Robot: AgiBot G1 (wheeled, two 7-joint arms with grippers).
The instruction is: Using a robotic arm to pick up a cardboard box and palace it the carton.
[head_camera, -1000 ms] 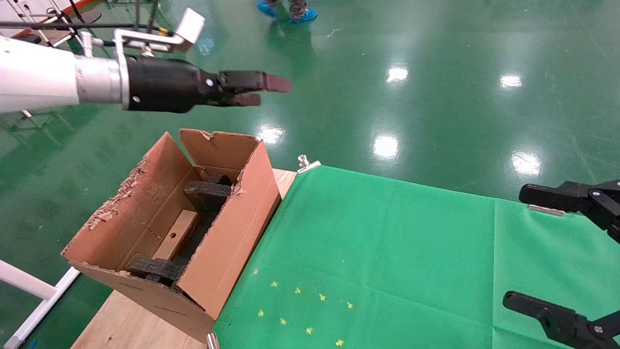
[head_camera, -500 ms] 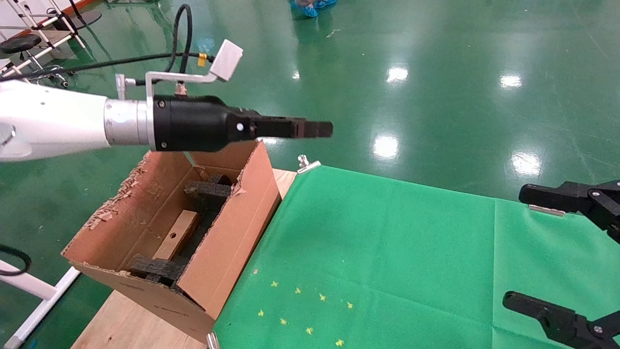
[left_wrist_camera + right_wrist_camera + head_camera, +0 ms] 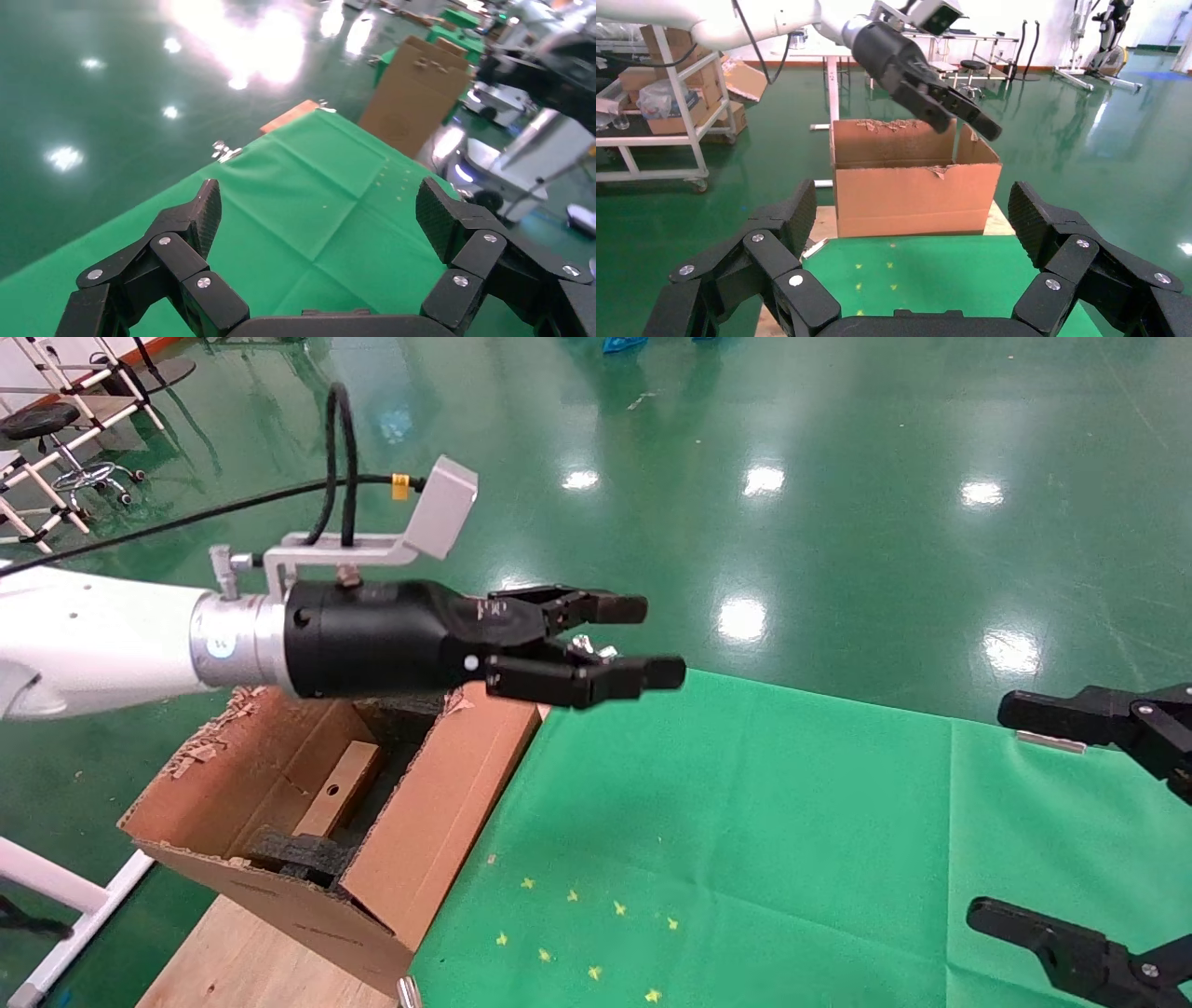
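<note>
Your left gripper (image 3: 643, 640) hangs in the air above the far right corner of the carton (image 3: 438, 822), its fingers spread apart and holding nothing; the fingertips reach out past the carton's right wall, over the far edge of the green cloth (image 3: 745, 831). The box (image 3: 341, 789) lies flat inside the carton, in the channel between two black foam blocks (image 3: 298, 854), its round hole facing up. The carton's left flap is ragged and torn along its rim, and the carton stands on the bare wood (image 3: 251, 961) at the table's left end, its right wall running along the cloth's edge. The cloth to the right of the carton shows only small yellow marks (image 3: 577, 933) near its front. Your right gripper (image 3: 1090, 822) sits low at the table's right edge, fingers wide apart, well away from the carton.
</note>
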